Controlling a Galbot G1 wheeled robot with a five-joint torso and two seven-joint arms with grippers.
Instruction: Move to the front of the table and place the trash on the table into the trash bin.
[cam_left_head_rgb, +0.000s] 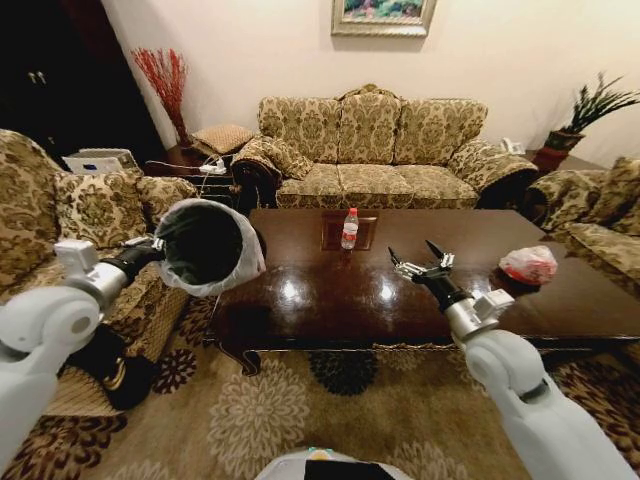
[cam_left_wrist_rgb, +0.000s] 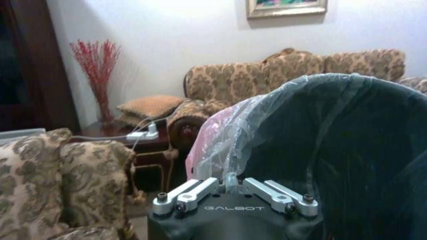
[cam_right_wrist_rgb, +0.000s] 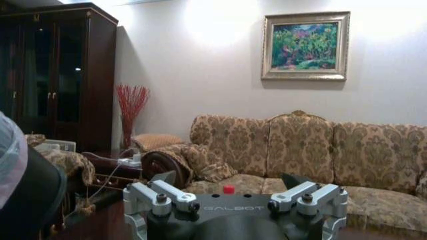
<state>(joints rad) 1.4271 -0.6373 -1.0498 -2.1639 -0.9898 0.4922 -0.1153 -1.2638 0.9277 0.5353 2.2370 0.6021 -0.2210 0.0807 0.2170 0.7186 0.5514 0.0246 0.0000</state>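
The right pincer (cam_left_head_rgb: 424, 262) hangs released above the middle of the desk (cam_left_head_rgb: 330, 300), its two dark fingers spread wide with nothing between them; in the right wrist view (cam_right_wrist_rgb: 228, 181) the fingertips stand well apart. Behind it the right arm reaches forward from the lower right, elbow bent, forearm slanting up and inward over the near edge of the desk. The left pincer (cam_left_head_rgb: 157, 244) is clenched on the rim of the trash bin (cam_left_head_rgb: 205, 243), which it holds up in the air off the desk's left end, tipped so the dark mouth faces the camera; the left wrist view (cam_left_wrist_rgb: 230, 186) shows its fingers pinching the whitish-pink liner folded over the rim. The left arm comes in from the lower left, stretched forward. On the desk a clear bottle (cam_left_head_rgb: 349, 228) with a red label stands upright near the far edge, and a pink-white knotted bag (cam_left_head_rgb: 529, 265) lies toward the right end.
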